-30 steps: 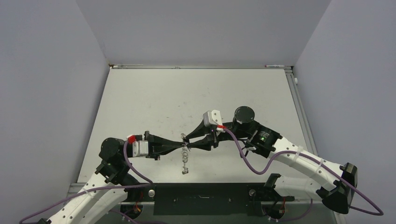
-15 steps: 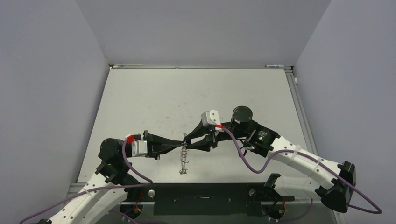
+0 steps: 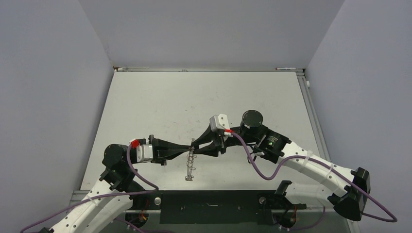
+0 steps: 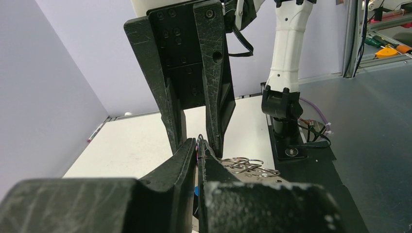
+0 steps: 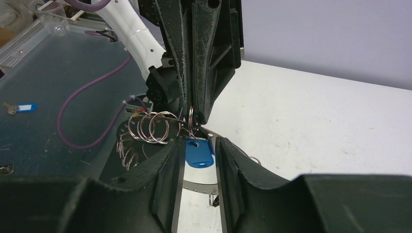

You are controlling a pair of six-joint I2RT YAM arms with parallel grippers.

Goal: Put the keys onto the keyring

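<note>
In the top view the keyring [image 3: 190, 166] hangs edge-on above the table's near middle, where both grippers meet. My left gripper [image 3: 190, 150] comes in from the left and is shut on one of the ring's wire loops [image 4: 198, 143]. In the right wrist view the grey keyring [image 5: 197, 187] shows several wire loops [image 5: 150, 127]. A key with a blue tag [image 5: 198, 153] hangs from the pinched loop. My right gripper [image 5: 198, 141] stands open, its jaws on either side of the blue tag. I cannot tell whether they touch it. The black-headed key is not clearly visible.
The white table [image 3: 204, 97] runs back to grey walls on three sides. A black base plate [image 3: 209, 200] lies along the near edge between the arm bases. Another blue-tagged key [image 5: 20, 107] lies on the dark surface off to the side.
Both grippers have shifted slightly left together, and the hanging keyring's lower end has swung a little to the left. The left grip on the loop is unchanged.
</note>
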